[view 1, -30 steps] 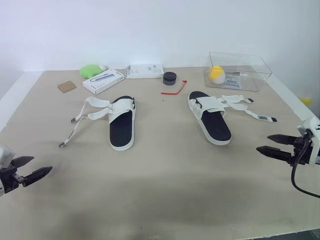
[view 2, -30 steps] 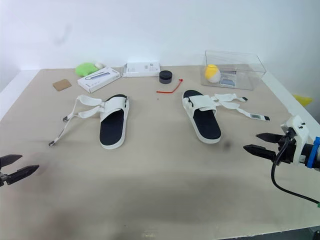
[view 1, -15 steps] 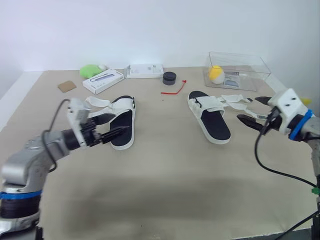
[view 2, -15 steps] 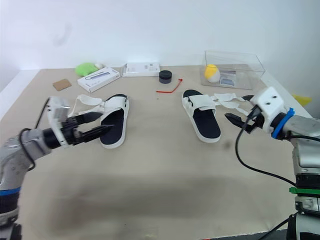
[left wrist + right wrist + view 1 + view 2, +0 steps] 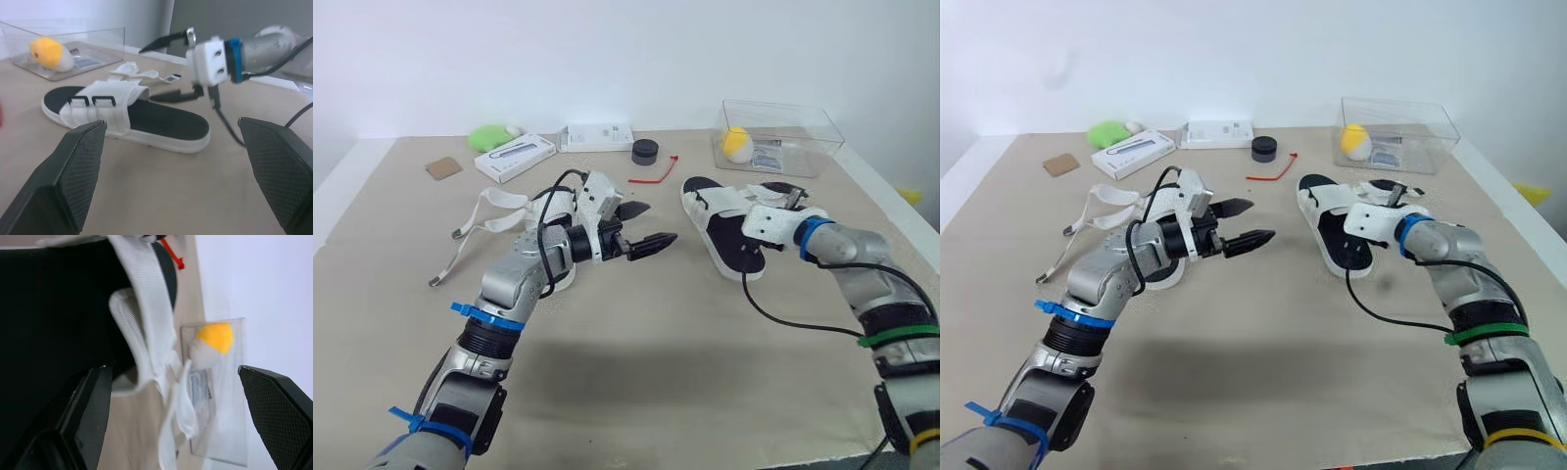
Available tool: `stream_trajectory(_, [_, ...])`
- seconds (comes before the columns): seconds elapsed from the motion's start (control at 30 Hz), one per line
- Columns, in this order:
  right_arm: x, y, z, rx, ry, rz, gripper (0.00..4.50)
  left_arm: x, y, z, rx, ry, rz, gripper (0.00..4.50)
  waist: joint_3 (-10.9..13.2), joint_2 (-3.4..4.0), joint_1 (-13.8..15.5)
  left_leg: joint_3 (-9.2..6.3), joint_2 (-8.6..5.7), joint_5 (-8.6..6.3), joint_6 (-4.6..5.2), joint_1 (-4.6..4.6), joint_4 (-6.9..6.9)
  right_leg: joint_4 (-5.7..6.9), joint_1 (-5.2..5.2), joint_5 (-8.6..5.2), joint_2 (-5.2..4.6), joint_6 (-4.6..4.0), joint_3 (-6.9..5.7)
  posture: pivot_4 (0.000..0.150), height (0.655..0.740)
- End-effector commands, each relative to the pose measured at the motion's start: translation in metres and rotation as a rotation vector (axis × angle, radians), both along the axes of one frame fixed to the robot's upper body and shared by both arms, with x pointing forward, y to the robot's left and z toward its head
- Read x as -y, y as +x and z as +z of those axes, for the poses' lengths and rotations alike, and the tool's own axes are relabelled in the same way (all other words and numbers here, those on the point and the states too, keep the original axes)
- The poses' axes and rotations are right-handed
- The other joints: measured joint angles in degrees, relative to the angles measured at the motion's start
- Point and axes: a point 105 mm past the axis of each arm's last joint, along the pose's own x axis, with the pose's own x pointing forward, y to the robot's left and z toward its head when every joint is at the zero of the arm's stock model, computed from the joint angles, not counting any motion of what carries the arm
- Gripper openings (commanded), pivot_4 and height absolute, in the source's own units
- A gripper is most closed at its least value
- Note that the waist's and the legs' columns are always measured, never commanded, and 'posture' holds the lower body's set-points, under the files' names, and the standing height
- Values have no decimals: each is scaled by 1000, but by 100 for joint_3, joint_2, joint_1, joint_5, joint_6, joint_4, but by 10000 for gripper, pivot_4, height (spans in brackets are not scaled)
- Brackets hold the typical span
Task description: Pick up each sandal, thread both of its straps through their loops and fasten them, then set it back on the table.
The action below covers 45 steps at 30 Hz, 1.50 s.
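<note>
Progress is judged near zero: no strap threaded, no sandal lifted

Right sandal point(image 5: 722, 213) is laid flat on the surface point(image 5: 636, 352), at about 2 o'clock from centre. Its two straps point(image 5: 133, 73) are splayed toward 3 o'clock, and its two loops point(image 5: 93, 101) are seen empty in the left wrist view

Left sandal point(image 5: 553, 206) is found at about 10 o'clock, partly covered by the left arm. Its loose straps point(image 5: 495, 200) are trailed toward 9 o'clock, nothing fastened

Right tool point(image 5: 145, 74) is held wide open with nothing gripped, fingers set over the strap side of the right sandal. Contact cannot be told. Left tool point(image 5: 658, 223) is also spread wide and empty, hung over bare surface between the two sandals and pointed toward 3 o'clock

Step in hand is judged to be the approach for picking up the right sandal. Left to do: grip and lift, both straps fed through the loops and fastened, sandal set back, then all of it repeated for the left sandal

Risk noted: straps look limp, so the free ends are likely to flop once lifted. Clear box point(image 5: 781, 137) is parked near, at 1 o'clock of the right sandal
</note>
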Motion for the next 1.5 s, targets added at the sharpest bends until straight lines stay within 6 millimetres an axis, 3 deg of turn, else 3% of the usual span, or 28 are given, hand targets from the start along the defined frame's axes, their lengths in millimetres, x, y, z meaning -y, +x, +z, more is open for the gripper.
stream_trajectory(0.03, [-4,7,10,41,-19,13,44391,-4,0,11,50,-11,15,44542,0,0,-1,-1,0,0,0,-2,0,0,-1,-1,-1,1,0,1500,7400])
stream_trajectory(0.33, [-24,34,13,146,-35,-10,44391,-20,0,9,44,-6,60,44542,1,1,-39,0,1,-1,1,-5,2,-3,-2,3,-2,1,0,1500,7400])
stream_trajectory(0.43, [-27,37,15,159,-45,4,36251,-24,0,10,44,-9,70,45000,1,1,-42,-1,1,0,0,-5,2,-1,-3,3,-2,0,-1,1500,7400])
stream_trajectory(0.67, [-26,37,8,146,-45,17,1555,-29,-1,11,39,-16,89,45000,1,1,-41,0,-2,-1,2,-12,2,-8,-3,6,-8,6,0,1500,7400])
stream_trajectory(0.8, [-21,31,14,156,3,57,708,-32,-1,12,38,-18,95,45000,1,2,-42,-2,-1,-1,2,-12,2,-7,-3,6,-6,6,-1,1500,7400])
stream_trajectory(0.87, [-24,20,30,197,81,155,708,-38,-1,17,44,-28,95,45000,4,4,-43,-2,-1,-1,2,-12,2,-7,-3,6,-7,6,-2,1500,7400])
stream_trajectory(1.0, [-44,-20,44,224,67,494,708,-54,-4,24,41,-58,84,45000,10,14,-71,-2,-1,-3,5,-15,-4,-16,-4,5,-7,8,-1,1500,7400])
stream_trajectory(1.13, [-47,-49,60,227,36,678,708,-77,-6,28,40,-52,91,45000,11,14,-129,-1,1,-6,10,-14,-6,-24,-2,3,-6,12,1,1500,7400])
stream_trajectory(1.27, [-70,-84,65,248,-41,930,708,-99,-9,29,36,-11,99,45000,16,15,-130,0,11,-6,9,-10,-5,-20,-2,5,-5,10,5,1500,7400])
stream_trajectory(1.5, [-110,-131,62,287,-76,1275,708,-116,-24,30,17,36,47,45000,17,12,-118,1,15,-3,7,-2,4,-5,1,10,-12,10,6,1500,7400])
